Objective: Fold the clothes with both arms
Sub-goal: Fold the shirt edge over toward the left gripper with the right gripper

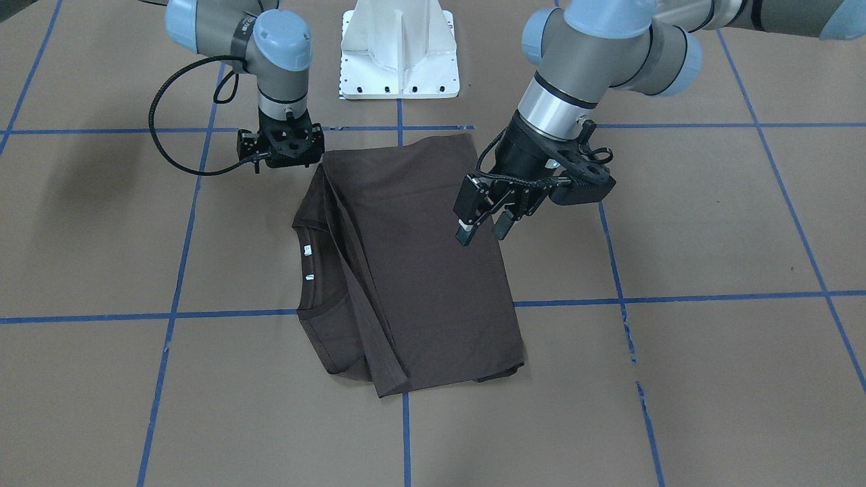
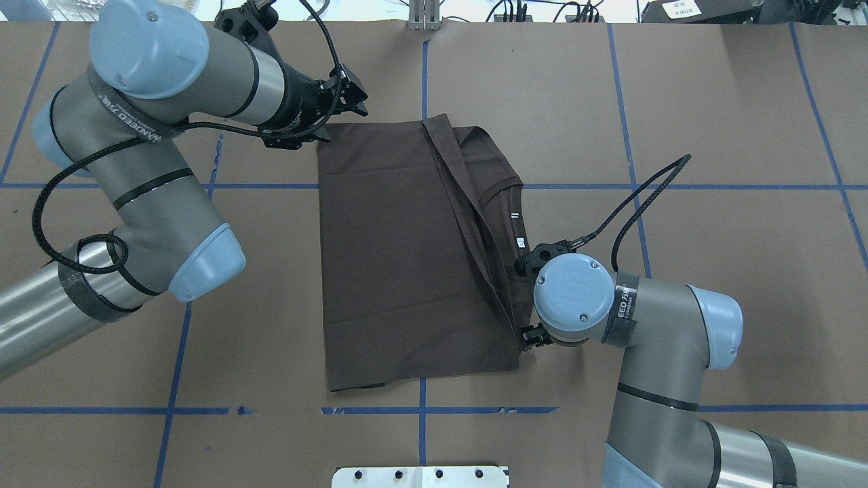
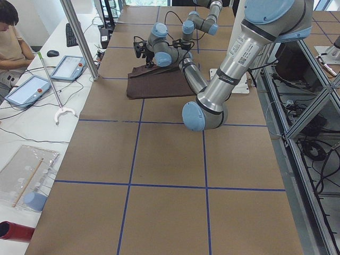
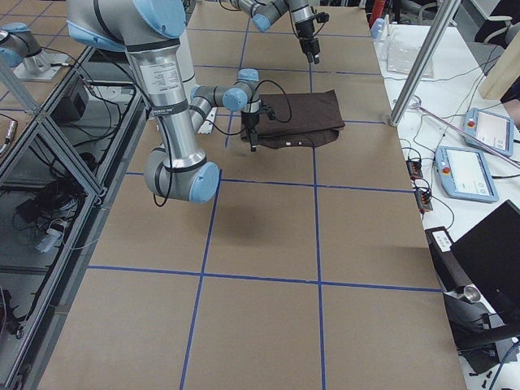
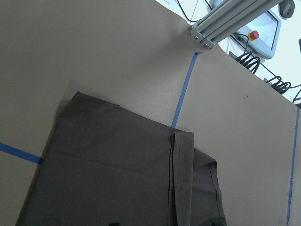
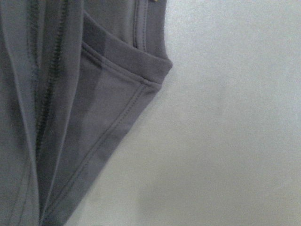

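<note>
Spread apart and holding nothing, the left gripper is seen raised over the left side of the T-shirt, toward its far corner. The right gripper is parted wide.

The T-shirt is laid flat at the middle of the table and has been brought to a long rectangle. One broad panel is folded over the body, its edge running as a slanted ridge from the robot's end to the far end. On the robot's right side the collar, its white labels and a strip of sleeve are left uncovered. The folding is therefore judged partly done: that strip is yet to be turned in, and a crosswise fold is yet to be made.

The right gripper is placed just beside the corner of that uncovered edge nearest the robot. Bare brown surface crossed by blue tape lines is shown on every side of the garment. Only the white pedestal base stands near its robot-side end, apart from it.
</note>
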{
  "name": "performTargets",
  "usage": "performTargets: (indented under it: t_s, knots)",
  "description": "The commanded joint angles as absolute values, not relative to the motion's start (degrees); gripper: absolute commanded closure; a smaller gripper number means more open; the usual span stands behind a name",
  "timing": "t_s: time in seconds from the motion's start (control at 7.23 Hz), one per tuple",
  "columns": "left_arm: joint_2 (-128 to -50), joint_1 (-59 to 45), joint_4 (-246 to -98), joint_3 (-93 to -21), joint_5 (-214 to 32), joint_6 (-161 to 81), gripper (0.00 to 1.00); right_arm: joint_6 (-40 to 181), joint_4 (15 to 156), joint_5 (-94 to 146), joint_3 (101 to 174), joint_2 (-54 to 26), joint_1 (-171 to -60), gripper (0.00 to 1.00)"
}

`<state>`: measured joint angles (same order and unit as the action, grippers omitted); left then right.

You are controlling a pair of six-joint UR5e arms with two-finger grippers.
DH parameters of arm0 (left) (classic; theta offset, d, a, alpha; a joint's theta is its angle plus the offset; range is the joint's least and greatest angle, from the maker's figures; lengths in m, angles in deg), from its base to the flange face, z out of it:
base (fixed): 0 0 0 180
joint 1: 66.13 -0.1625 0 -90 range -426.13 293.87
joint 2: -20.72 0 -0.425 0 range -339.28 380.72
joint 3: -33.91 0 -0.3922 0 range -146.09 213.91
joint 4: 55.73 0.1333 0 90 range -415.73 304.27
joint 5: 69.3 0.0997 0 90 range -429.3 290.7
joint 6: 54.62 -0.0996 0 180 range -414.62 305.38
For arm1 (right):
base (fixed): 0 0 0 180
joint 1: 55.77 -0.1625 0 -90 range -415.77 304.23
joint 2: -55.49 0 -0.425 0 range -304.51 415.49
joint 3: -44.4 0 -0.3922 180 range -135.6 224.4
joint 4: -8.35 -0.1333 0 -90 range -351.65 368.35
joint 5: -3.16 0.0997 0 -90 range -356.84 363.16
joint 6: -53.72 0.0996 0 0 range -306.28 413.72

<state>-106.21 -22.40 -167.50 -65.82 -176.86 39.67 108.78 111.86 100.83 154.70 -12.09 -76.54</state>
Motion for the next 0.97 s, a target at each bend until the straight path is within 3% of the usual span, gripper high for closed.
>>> performTargets:
  t_s: [0.0,0.28,0.55,0.83]
  knots:
    - [-106.29,-22.44,-167.44,-65.93,-176.87,40.3,0.28,109.18,111.63,100.02,154.45,-8.44,-75.9,0.0]
    - [-106.2,-22.36,-167.44,-66.02,-176.87,40.3,0.28,109.36,111.54,99.93,149.9,-2.64,-77.03,0.0]
    - [-106.2,-22.36,-167.44,-66.45,-176.87,40.47,0.28,108.48,110.32,100.01,140.42,3.96,-79.66,0.0]
    - [-106.02,-22.53,-167.09,-67.16,-176.87,40.56,0.28,107.43,103.48,100.01,133.47,4.33,-82.03,0.0]
